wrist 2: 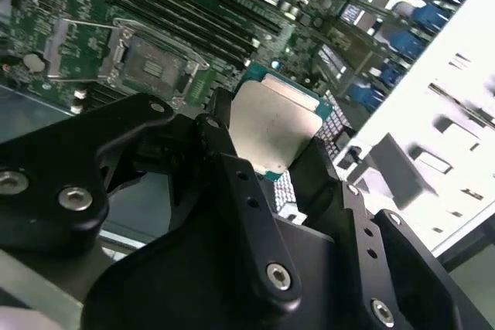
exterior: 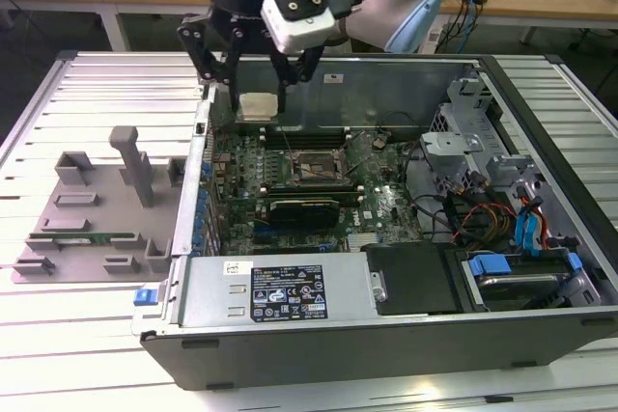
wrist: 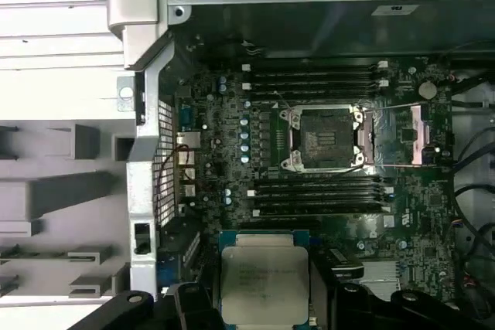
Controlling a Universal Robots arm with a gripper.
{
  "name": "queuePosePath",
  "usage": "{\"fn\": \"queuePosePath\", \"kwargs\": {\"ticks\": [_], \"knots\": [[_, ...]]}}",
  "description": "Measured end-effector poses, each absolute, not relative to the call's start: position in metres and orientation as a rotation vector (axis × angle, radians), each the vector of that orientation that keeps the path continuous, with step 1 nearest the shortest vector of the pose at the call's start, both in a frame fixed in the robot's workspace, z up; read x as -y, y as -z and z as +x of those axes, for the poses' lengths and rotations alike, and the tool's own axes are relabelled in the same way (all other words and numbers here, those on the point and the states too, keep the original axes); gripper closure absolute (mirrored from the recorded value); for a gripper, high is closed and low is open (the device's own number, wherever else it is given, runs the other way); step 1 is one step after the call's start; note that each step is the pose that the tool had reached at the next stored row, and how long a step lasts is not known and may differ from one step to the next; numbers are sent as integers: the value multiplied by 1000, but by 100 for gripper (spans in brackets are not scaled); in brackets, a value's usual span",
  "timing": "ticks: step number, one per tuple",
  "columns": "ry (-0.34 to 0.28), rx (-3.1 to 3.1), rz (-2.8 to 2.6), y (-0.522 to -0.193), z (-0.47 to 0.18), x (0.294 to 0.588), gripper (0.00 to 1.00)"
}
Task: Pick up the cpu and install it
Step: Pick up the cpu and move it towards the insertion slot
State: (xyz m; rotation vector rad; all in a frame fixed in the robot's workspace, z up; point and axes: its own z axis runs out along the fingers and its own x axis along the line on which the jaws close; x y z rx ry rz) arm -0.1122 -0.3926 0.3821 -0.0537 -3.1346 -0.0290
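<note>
- Between the black fingers of the gripper (exterior: 259,101), the cpu (exterior: 259,107), a small flat square chip with a silvery metal top and a thin green rim, is held by two opposite edges; the jaws are closed on it.
- In the first wrist view a finger (wrist: 334,299) presses each side of the chip, whose silver face is turned to the camera.
- The chip hangs in the air over the green motherboard (exterior: 386,202), near the back wall of the open dark-grey computer case (exterior: 406,340).
- The black square socket frame with its metal lever (wrist: 323,139) stands open, well apart from the chip.
- At the exterior view's left, outside the case, a grey plastic tray (exterior: 58,238) lies on the white slatted table (exterior: 87,335), with a long narrow green memory stick (exterior: 95,235) in it.
</note>
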Motion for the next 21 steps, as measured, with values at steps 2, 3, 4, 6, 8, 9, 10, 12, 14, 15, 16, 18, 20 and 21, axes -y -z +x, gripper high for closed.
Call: {"fn": "queuePosePath", "kwargs": {"ticks": [2,3,4,6,8,9,10,12,14,15,16,18,20,21], "knots": [[29,3135,-54,-382,-99,393,45],[29,3135,-54,-382,-96,393,45],[29,3135,-54,-382,-90,393,45],[29,3135,-53,-382,-82,393,45],[29,3135,-53,-382,-82,393,45],[29,3135,-53,-382,-82,393,45],[29,3135,-53,-381,-82,393,45],[29,3135,-53,-379,-82,393,45],[29,3135,-53,-374,-81,393,45],[29,3135,-53,-373,-81,393,45],[29,3135,-53,-372,-81,393,45],[29,3135,-53,-369,-81,393,45],[29,3135,-53,-366,-81,393,45],[29,3135,-53,-365,-81,393,45]]}}
